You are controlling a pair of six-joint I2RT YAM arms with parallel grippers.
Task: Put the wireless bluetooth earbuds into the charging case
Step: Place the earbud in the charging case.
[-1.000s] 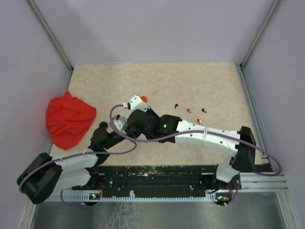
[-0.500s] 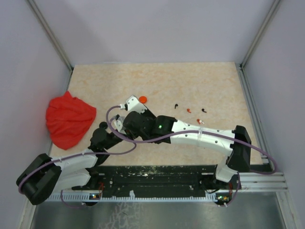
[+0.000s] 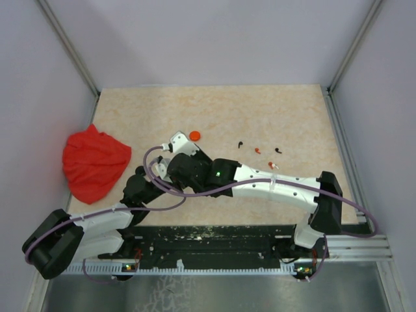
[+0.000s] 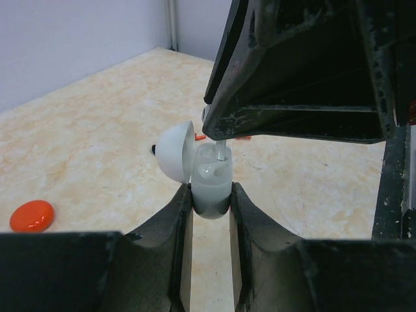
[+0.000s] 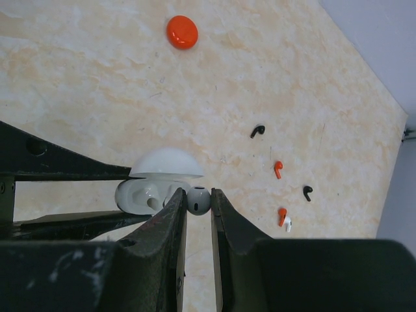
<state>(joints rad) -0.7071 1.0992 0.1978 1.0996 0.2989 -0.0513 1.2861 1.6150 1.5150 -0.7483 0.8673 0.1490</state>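
My left gripper (image 4: 211, 195) is shut on a white charging case (image 4: 212, 190) and holds it upright with its round lid (image 4: 173, 151) open. My right gripper (image 5: 197, 198) is shut on a white earbud (image 5: 197, 201) and holds it at the case's open top (image 5: 144, 195), under the lid (image 5: 167, 162). Its stem (image 4: 221, 150) reaches down into the case. Loose earbuds lie on the table to the right: a black one (image 5: 257, 130), an orange one (image 5: 277, 169), another black one (image 5: 307, 192), and an orange and white pair (image 5: 284, 219). In the top view the right wrist (image 3: 195, 170) hides the case.
An orange disc (image 3: 194, 136) lies just beyond the grippers, also in the left wrist view (image 4: 31, 216). A crumpled red cloth (image 3: 95, 162) lies at the table's left edge. The loose earbuds (image 3: 258, 150) lie right of centre. Grey walls stand on three sides of the table.
My right arm has moved a little left and nearer, bringing the earbud over the case and uncovering the orange disc. The left arm has stayed still.
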